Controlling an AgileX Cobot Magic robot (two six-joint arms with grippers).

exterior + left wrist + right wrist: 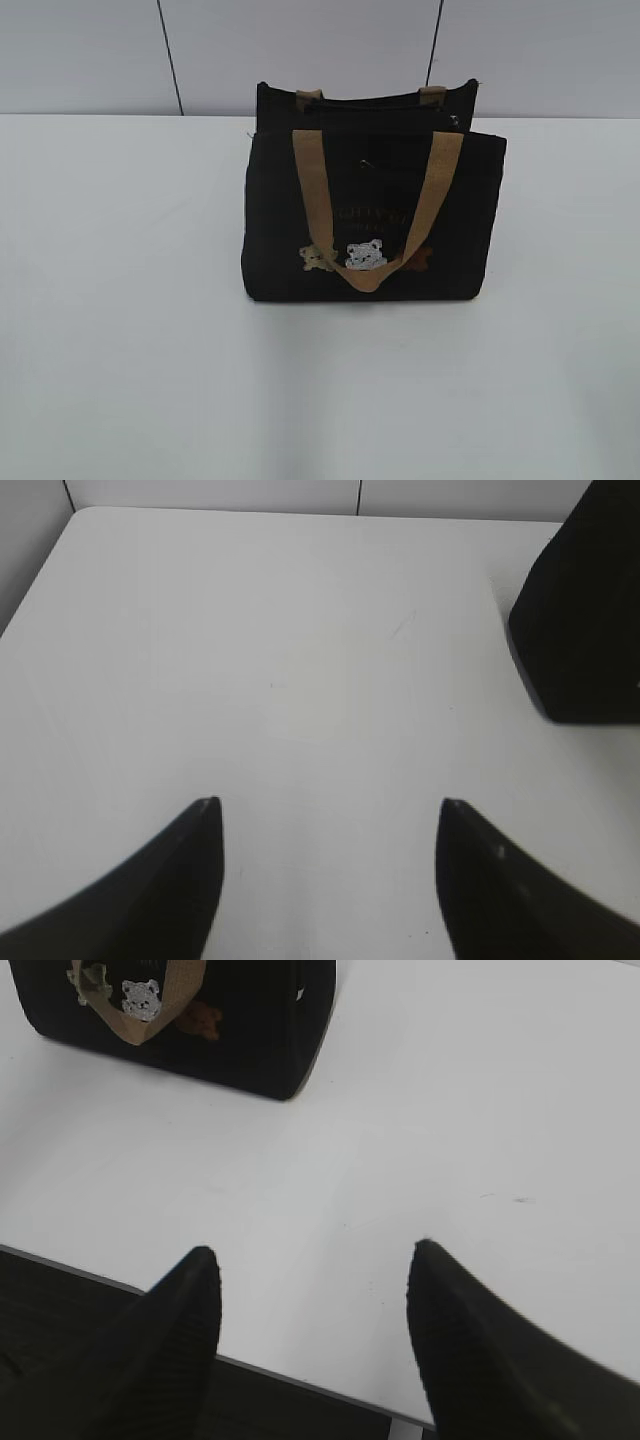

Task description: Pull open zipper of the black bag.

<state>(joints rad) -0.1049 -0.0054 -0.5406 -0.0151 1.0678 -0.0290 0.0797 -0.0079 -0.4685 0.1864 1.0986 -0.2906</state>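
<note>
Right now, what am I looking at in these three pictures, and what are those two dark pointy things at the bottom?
One picture looks from the front at a white table with a small boxy black fabric bag that has tan straps and little bear patches. The other two come from cameras on a robot's two wrists. The dark points are its fingers: the left gripper and right gripper. Both are open, holding nothing, away from the bag. The bag's zipper is too dark to make out.

Two black grippers, left gripper [330, 805] and right gripper [312, 1250], tapered, seemingly ribbed fingers [170, 1340].
</note>
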